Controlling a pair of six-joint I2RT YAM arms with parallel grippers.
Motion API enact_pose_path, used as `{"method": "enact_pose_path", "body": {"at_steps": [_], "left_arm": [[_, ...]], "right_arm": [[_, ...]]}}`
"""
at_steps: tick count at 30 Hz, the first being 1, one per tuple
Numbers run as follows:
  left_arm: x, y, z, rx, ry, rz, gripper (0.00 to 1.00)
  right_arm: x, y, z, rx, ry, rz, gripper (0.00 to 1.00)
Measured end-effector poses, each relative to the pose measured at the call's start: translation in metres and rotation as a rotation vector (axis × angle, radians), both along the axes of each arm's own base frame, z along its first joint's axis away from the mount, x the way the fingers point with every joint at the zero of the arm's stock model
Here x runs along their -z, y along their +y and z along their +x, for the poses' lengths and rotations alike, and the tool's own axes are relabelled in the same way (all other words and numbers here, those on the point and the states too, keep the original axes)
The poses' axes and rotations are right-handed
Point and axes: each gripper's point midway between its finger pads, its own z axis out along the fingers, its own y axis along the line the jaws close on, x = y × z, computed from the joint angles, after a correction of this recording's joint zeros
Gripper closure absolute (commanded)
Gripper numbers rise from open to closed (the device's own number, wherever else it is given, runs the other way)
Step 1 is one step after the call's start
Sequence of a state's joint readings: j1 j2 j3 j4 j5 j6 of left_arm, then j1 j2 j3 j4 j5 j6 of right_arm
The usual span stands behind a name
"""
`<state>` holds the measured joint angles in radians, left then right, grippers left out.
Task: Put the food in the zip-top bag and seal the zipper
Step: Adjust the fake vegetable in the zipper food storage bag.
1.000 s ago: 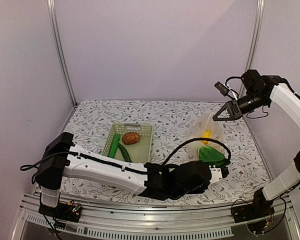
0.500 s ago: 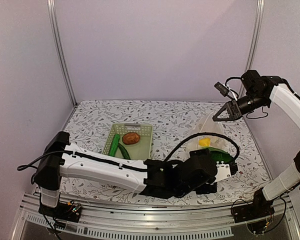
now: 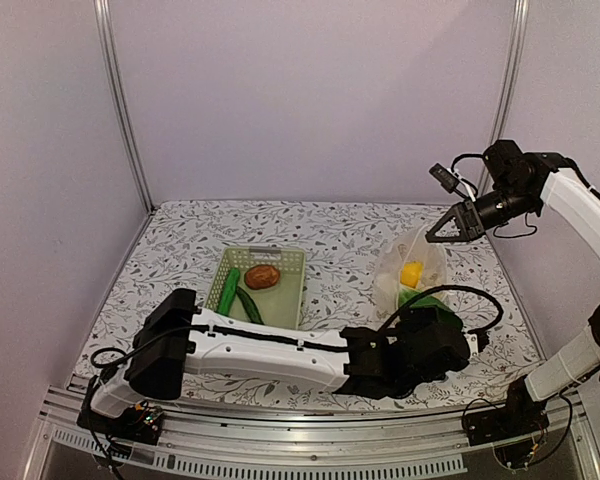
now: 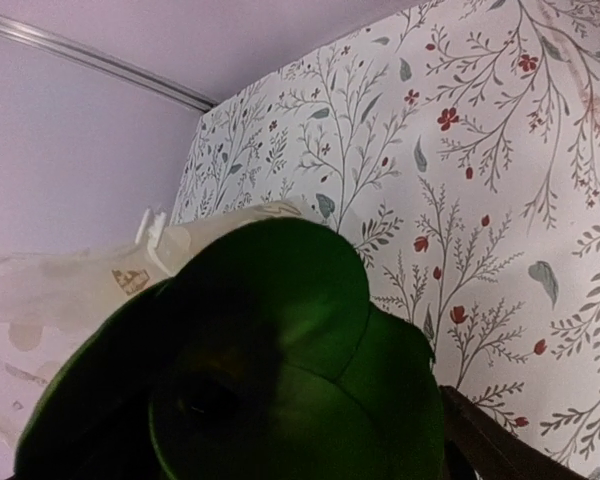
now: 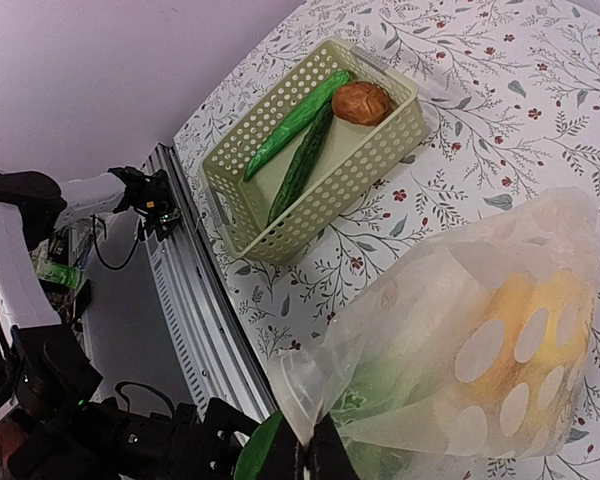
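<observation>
From above I see my right gripper [image 3: 431, 237] held up over the table's [image 3: 180, 240] far right, pinching the top edge of the zip-top bag [image 3: 388, 282], which hangs down to the cloth. Inside it sits a yellow piece [image 3: 411, 273]; a green piece [image 3: 427, 299] is outside, at my left gripper. My left arm reaches across the near edge, with the left gripper [image 3: 458, 343] at the bag's base, its jaws hidden from me. The basket [image 3: 292, 262] holds two green vegetables [image 3: 229, 290] and a reddish-brown piece [image 3: 262, 276].
</observation>
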<state>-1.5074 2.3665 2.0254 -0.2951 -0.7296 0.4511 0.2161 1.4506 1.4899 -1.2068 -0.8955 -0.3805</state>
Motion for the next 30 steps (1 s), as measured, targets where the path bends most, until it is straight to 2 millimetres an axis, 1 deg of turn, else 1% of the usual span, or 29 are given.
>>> {"method": "enact_pose_path", "body": {"at_steps": [2,5,7,10,11,12,13,19,22,23,25,30], "left_arm": [[0.004,0.003,0.007,-0.019,-0.012,0.025,0.28],[-0.001,0.006,0.018,-0.047,-0.025,0.03,0.5],[-0.008,0.007,0.025,-0.061,-0.034,0.019,0.58],[-0.011,0.007,0.029,-0.068,-0.027,0.005,0.73],[-0.01,0.007,0.03,-0.068,-0.023,0.003,0.81],[-0.009,0.007,0.029,-0.064,-0.019,0.006,0.93],[-0.009,0.007,0.03,-0.067,-0.017,0.004,1.0],[-0.008,0.01,0.035,-0.049,-0.039,0.049,1.0],[-0.018,0.011,0.037,-0.04,-0.059,0.058,1.0],[-0.024,0.012,0.037,-0.035,-0.067,0.053,1.0],[-0.042,0.015,0.038,-0.027,-0.091,0.034,1.0],[-0.102,0.025,0.039,-0.018,-0.159,-0.071,1.0]], "right_arm": [[0.0,0.0,0.0,0.0,-0.001,0.0,1.0],[0.001,0.0,-0.001,0.0,-0.002,0.0,1.0],[0.001,-0.001,-0.002,0.0,-0.001,0.0,1.0],[0.002,-0.001,-0.003,0.001,0.0,0.0,1.0],[0.002,-0.001,-0.003,0.001,0.0,0.0,1.0],[0.002,-0.001,-0.003,0.001,0.0,0.0,1.0],[0.001,-0.001,-0.003,0.001,-0.002,0.0,1.0],[-0.001,-0.001,-0.005,0.001,-0.008,0.001,1.0],[0.0,-0.002,-0.006,0.001,-0.009,0.0,1.0],[0.0,-0.002,-0.007,0.001,-0.008,-0.002,1.0],[0.001,-0.002,-0.008,0.002,-0.007,-0.004,1.0],[0.003,-0.003,-0.01,0.002,0.0,-0.007,1.0]]}}
